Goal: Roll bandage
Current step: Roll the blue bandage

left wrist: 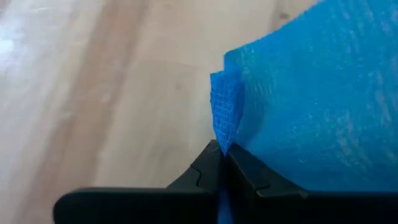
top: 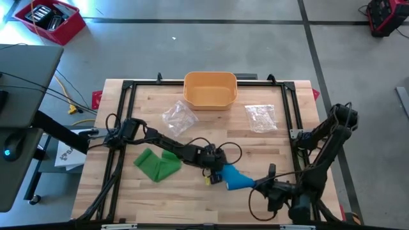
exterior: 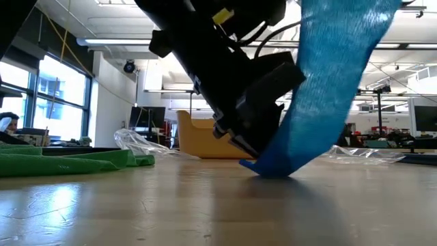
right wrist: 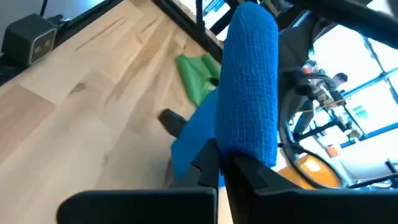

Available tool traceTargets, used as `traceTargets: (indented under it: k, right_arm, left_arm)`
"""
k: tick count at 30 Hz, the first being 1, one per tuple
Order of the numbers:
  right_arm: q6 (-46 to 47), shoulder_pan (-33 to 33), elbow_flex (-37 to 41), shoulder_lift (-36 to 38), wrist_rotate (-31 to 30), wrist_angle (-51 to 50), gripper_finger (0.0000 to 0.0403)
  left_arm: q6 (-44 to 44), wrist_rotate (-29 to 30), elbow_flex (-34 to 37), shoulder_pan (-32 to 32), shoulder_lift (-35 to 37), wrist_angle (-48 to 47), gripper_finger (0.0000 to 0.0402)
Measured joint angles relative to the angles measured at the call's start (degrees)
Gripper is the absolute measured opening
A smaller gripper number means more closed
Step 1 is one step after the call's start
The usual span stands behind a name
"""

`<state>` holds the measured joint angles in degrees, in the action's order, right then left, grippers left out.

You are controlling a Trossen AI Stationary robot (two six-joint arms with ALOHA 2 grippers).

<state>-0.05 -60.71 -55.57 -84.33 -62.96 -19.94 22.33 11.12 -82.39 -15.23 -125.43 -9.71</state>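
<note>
A blue bandage [top: 235,179] stretches between my two grippers near the table's front, right of the middle. In the low view it is a broad strip [exterior: 328,75] slanting up from the table. My left gripper [top: 219,172], reaching in from the left, is shut on its lower end. My right gripper [top: 262,186], coming from the right, is shut on its higher end. A crumpled green bandage [top: 156,165] lies flat on the table to the left of both grippers, touched by neither. My left gripper pinches the bandage's folded lower end [left wrist: 225,127] between its two fingertips, over more than one layer. The fingers slant down from the table's left. That end [exterior: 265,167] rests on the wood. My right gripper pinches the bandage's other end [right wrist: 244,140] between its two fingers, coming nearly level from the table's right. That end is lifted clear. From it the strip slopes down to the left gripper in a slack curve.
A yellow bin [top: 210,89] stands at the far middle. Two clear plastic bags [top: 179,118] [top: 261,117] lie in front of it. A black frame [top: 128,89] runs round the table. Bare wood lies along the near left.
</note>
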Motion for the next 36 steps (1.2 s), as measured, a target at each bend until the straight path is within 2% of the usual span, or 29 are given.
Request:
traceTargets:
  k: [9, 16, 19, 32, 36]
  right_arm:
    - [-4.0, 0.0, 0.0, 6.0, 0.5, -0.8, 0.0000]
    - [-6.4, -0.2, 0.0, 8.4, 2.0, 0.2, 0.0000]
    - [-6.5, -0.2, 0.0, 9.3, 4.0, 1.0, 0.0000]
    - [-5.9, -2.4, 0.0, 14.9, 4.9, 1.8, 0.0000]
    - [-4.4, -2.7, 0.0, 16.1, 4.9, 1.4, 0.0000]
  left_arm:
    - [0.9, -1.3, 0.0, -3.0, 0.9, -1.7, 0.0067]
    - [1.6, -6.0, -0.2, -2.8, 2.1, -2.6, 0.0136]
    - [0.2, -6.3, -1.1, -2.8, 3.3, -2.7, 0.0157]
    - [-1.0, -6.1, -3.9, -4.1, 6.1, -5.1, 0.0161]
    - [1.7, -3.9, -3.9, -5.6, 6.6, -8.5, 0.0160]
